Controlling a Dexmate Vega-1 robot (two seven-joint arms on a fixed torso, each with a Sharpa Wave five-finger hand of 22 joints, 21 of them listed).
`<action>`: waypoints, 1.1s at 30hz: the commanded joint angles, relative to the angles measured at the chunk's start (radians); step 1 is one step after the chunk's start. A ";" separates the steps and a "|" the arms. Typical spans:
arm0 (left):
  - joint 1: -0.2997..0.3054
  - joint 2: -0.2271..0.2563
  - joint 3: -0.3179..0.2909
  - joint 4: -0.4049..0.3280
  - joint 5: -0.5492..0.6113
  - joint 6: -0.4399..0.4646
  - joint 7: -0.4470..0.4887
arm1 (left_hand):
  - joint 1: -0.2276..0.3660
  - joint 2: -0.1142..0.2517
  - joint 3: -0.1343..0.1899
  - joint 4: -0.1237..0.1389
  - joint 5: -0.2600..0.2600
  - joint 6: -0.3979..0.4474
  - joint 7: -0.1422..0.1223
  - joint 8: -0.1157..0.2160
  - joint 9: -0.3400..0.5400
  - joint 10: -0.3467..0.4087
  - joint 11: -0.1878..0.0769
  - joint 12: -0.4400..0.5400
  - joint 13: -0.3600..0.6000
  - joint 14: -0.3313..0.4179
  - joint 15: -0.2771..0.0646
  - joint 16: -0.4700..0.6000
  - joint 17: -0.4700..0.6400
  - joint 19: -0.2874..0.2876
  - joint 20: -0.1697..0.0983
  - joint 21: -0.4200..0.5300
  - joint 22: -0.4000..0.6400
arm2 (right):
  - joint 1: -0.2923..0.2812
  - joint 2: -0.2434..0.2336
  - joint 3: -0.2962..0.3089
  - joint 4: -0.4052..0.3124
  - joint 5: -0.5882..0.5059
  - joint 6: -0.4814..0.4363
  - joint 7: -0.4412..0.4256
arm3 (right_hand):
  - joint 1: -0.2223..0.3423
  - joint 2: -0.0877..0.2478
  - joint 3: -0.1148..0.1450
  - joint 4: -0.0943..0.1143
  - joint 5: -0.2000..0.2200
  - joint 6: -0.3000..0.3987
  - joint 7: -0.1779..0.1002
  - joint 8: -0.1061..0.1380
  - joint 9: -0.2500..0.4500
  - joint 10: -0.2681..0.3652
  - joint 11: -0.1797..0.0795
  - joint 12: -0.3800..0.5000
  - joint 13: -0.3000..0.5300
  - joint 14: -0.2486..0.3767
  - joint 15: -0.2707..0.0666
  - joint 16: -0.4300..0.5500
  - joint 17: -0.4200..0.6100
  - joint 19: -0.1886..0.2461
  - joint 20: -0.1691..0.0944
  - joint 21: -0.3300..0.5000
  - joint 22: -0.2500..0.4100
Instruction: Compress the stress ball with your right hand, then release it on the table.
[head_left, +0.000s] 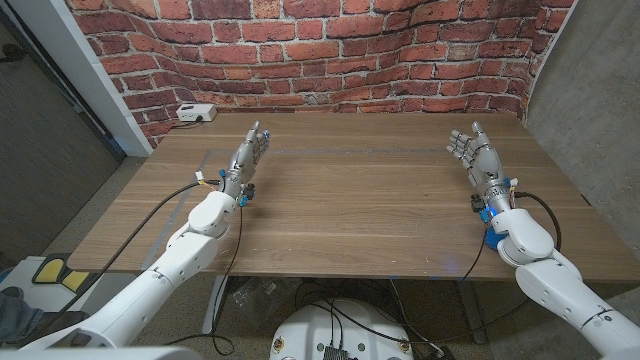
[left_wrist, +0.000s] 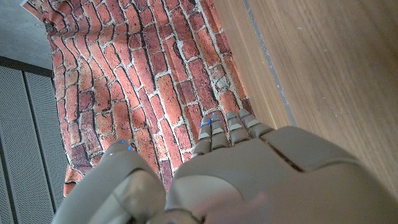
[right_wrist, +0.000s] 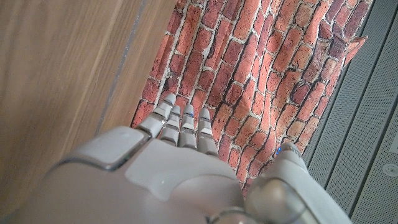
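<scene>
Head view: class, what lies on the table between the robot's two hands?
Only bare wooden table lies between the left hand and right hand.

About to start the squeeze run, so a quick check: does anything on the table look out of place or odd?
One oddity: the right wrist partly hides the blue stress ball on the wooden table. The left hand and right hand are both over it, open and holding nothing. A white power strip sits beyond the far left corner. Nothing is spilled or damaged.
</scene>
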 joint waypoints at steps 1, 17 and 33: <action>0.022 -0.004 -0.001 -0.027 0.006 -0.005 0.021 | 0.010 0.001 0.005 -0.007 -0.002 0.013 -0.002 0.003 0.002 0.012 0.001 0.004 0.004 0.010 0.002 -0.003 0.000 0.010 0.003 -0.001 -0.001 | -0.129 -0.014 0.078 -0.064 0.006 0.009 -0.010 | 0.008 0.007 0.001 -0.007 0.002 -0.002 -0.006 -0.001 0.003 0.015 -0.003 0.006 0.003 0.013 -0.001 0.007 0.001 0.012 0.002 0.008 0.004; 0.033 0.003 0.010 -0.072 0.024 0.031 0.044 | 0.021 0.009 0.008 -0.011 -0.006 0.028 0.000 0.000 0.003 0.025 0.000 0.001 0.004 0.021 0.005 -0.005 0.000 0.018 0.005 -0.003 -0.001 | -0.250 0.001 0.161 -0.097 -0.003 0.045 -0.009 | 0.015 0.014 0.003 -0.011 0.001 0.007 -0.007 -0.002 0.003 0.042 -0.004 0.012 0.004 0.031 -0.005 0.008 0.001 0.028 0.002 0.010 0.004; 0.014 -0.008 0.022 -0.070 0.050 0.032 0.056 | 0.028 0.016 0.009 -0.013 -0.009 0.034 0.000 -0.004 0.003 0.028 0.002 -0.003 0.004 0.024 0.005 -0.008 0.000 0.017 0.009 -0.007 -0.001 | -0.342 0.031 0.217 -0.133 -0.005 0.046 -0.007 | 0.020 0.018 0.004 -0.014 -0.001 0.022 -0.009 0.000 0.003 0.058 -0.006 0.014 0.004 0.047 0.001 0.008 0.001 0.039 0.002 0.010 0.004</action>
